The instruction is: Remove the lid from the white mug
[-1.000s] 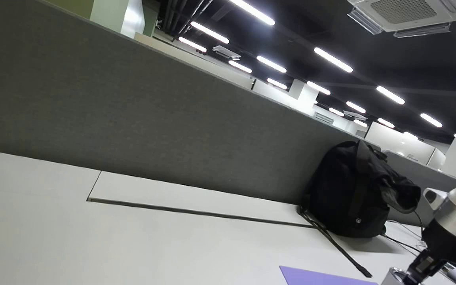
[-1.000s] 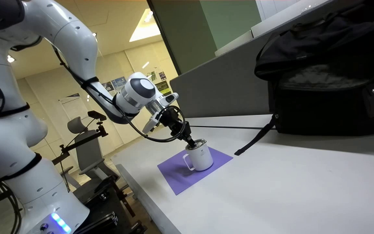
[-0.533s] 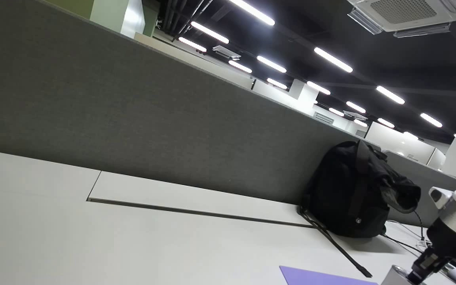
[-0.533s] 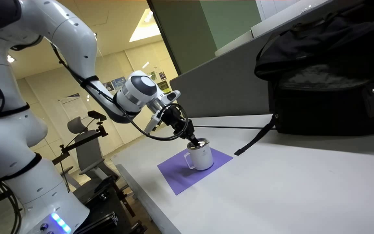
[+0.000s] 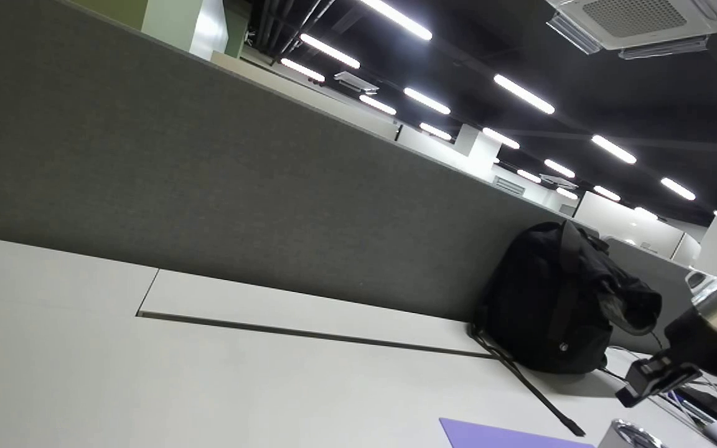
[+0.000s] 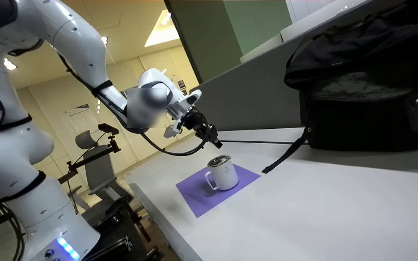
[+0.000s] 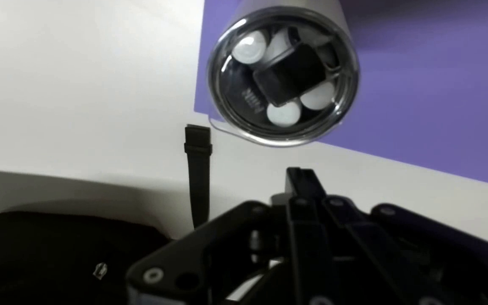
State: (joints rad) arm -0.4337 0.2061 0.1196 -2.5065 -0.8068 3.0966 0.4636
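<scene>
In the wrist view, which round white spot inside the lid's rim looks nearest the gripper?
The lowest white spot, below the black tab; the others show higher.

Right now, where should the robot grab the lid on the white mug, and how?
I'd pinch the dark block in the middle of the lid, coming from straight above. The mug stands upright, so the lid faces up, and the block looks raised, with straight, opposite sides to squeeze. The gripper is shut, so it would probably have to open first.

Office: partition (image 5: 240, 186), chair (image 6: 102, 173), strip lights (image 5: 524, 94)
</scene>
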